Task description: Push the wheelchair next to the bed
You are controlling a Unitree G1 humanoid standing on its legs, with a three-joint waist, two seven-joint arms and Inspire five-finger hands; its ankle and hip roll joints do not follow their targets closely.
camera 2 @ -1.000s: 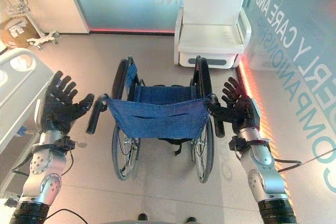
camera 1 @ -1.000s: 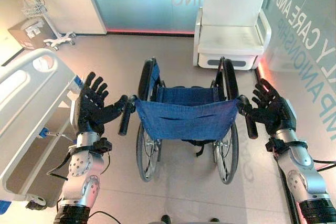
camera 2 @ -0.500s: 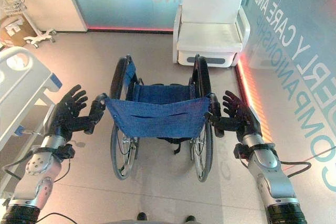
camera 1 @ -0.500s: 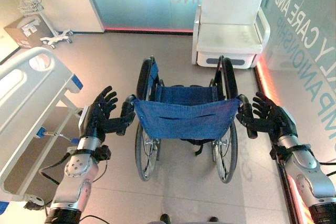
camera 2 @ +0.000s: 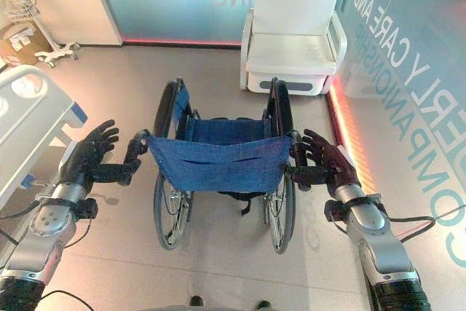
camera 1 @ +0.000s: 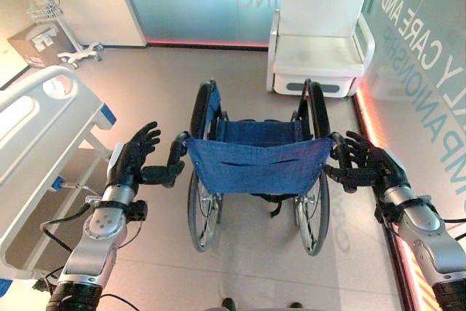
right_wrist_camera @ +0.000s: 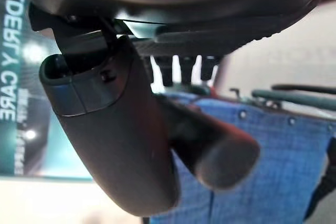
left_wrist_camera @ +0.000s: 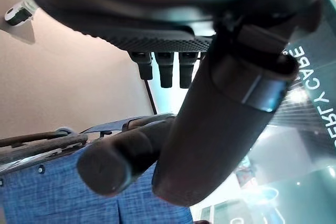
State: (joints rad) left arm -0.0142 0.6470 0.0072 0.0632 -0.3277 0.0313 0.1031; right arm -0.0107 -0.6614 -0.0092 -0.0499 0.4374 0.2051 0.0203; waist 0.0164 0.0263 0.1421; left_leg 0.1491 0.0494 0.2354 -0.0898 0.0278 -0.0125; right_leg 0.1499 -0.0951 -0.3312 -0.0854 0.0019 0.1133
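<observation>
Bed (camera 1: pixel 29 143) comes first at the far left: white, with a rounded end rail, its near corner close to the left hand (camera 1: pixel 131 162). Beyond it, by the back wall, sit a cardboard box (camera 1: pixel 30 43) and a wheeled stand (camera 1: pixel 76 54) carrying a wire basket (camera 1: pixel 45 12).

That hand is raised beside the left push handle (camera 1: pixel 175 156) of the wheelchair (camera 1: pixel 258 165). Its fingers are straight and spread apart, and its thumb reaches across to touch the grip's end. The left wrist view shows the thumb lying along the grip with the fingers uncurled.

The wheelchair stands mid-floor with its back to the robot, its blue sling stretched between the two handles. It is apart from the bed, with the left arm in the gap.

Straight ahead of it a white armchair (camera 1: pixel 320 56) stands against a frosted glass partition (camera 1: pixel 196 5), with floor between chair and wheelchair.

At the right push handle (camera 1: pixel 341 152) the right hand (camera 1: pixel 368 165) has its fingers straight and fanned and its thumb against the grip, clasping nothing.

Just past it a lettered glass wall (camera 1: pixel 429 71) runs along the right side, with a red glowing strip (camera 1: pixel 366 107) at its foot.
</observation>
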